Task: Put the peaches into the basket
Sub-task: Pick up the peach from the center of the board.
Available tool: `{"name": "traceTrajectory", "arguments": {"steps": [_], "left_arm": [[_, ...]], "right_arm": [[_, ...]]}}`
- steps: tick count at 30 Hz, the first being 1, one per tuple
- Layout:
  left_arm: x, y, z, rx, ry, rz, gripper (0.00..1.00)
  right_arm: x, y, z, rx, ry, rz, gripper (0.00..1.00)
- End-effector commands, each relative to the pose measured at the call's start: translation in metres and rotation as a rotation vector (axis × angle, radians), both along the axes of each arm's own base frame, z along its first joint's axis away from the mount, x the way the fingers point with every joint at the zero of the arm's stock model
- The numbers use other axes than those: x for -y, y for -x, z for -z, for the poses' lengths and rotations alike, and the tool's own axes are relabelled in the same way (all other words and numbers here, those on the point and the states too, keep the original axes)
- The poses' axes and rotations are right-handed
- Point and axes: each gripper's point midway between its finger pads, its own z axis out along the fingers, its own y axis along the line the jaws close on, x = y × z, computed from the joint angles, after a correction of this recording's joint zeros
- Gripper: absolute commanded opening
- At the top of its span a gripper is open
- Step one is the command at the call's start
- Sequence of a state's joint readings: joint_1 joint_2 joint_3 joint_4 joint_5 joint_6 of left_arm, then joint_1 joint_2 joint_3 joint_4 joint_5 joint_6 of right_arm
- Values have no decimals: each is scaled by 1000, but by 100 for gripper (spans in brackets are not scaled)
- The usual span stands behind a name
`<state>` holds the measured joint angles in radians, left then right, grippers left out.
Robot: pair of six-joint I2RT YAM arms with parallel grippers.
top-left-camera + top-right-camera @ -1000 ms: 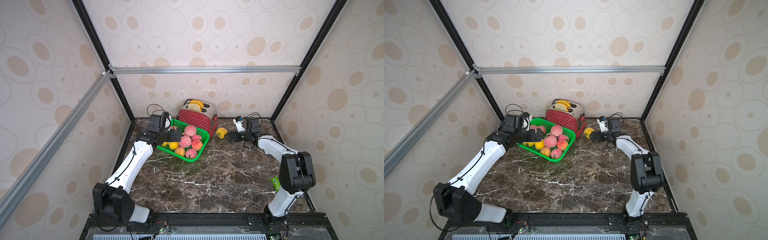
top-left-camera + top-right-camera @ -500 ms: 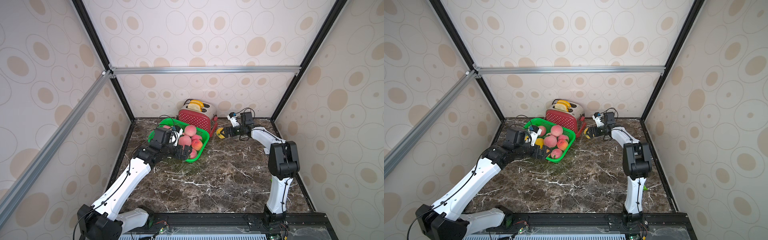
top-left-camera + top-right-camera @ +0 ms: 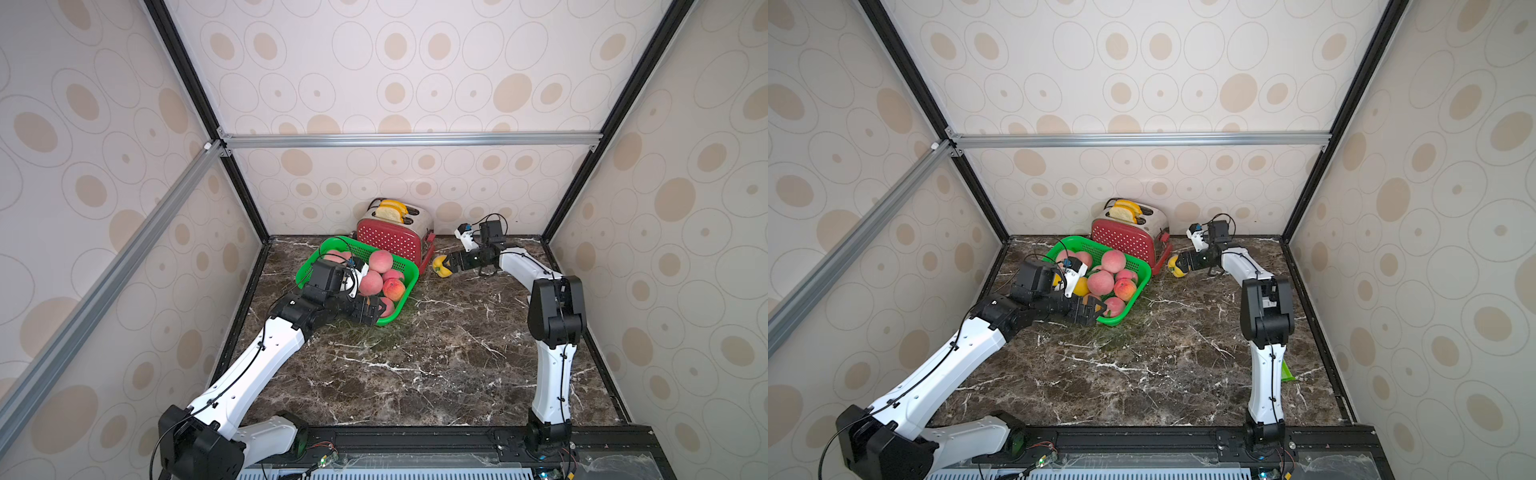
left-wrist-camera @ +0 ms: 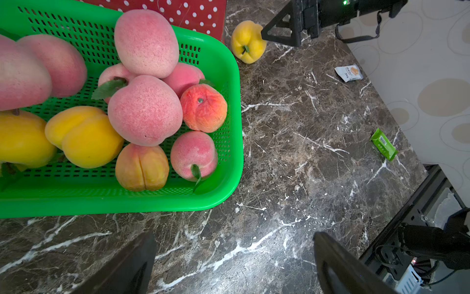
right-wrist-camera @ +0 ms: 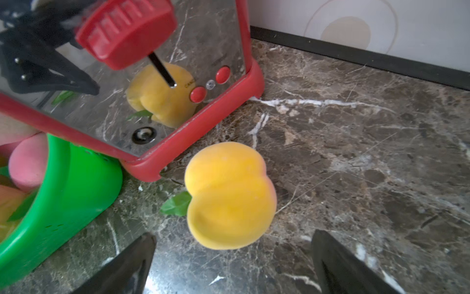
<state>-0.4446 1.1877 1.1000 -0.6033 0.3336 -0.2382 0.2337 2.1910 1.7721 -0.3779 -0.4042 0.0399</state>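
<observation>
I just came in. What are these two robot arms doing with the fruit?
The robot is gathering peaches into the green basket. Most of them lie piled in it already; one yellow peach lies outside, on the table beside the red toaster. The right gripper is open right at that peach, not yet closed on it. The left gripper is open and empty, over the table at the basket's near edge.

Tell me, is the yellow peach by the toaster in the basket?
Out: the yellow peach lies on the table by the toaster, outside the basket.
</observation>
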Motion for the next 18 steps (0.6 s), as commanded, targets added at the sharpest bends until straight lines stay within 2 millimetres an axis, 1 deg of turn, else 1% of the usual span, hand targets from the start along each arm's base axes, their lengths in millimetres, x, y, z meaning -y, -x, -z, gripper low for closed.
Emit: {"name": "traceTrajectory", "arguments": {"steps": [1,6,12,18], "left_arm": [[2,-1,-15,56,27,2,99],[2,-6,-16,62,42,-21,99],[1,-6,-10,47,31,-28,99],[-5,-3,-11,55,3,-36,99]], "right_arm": [[0,-5,7,-19,13,-11,100],[-8,-11,13,-33,-26,-24,99],[-11,-9,15,-39,-50,-35,99],[-14,-7,25,-72,-60,-37,98]]}}
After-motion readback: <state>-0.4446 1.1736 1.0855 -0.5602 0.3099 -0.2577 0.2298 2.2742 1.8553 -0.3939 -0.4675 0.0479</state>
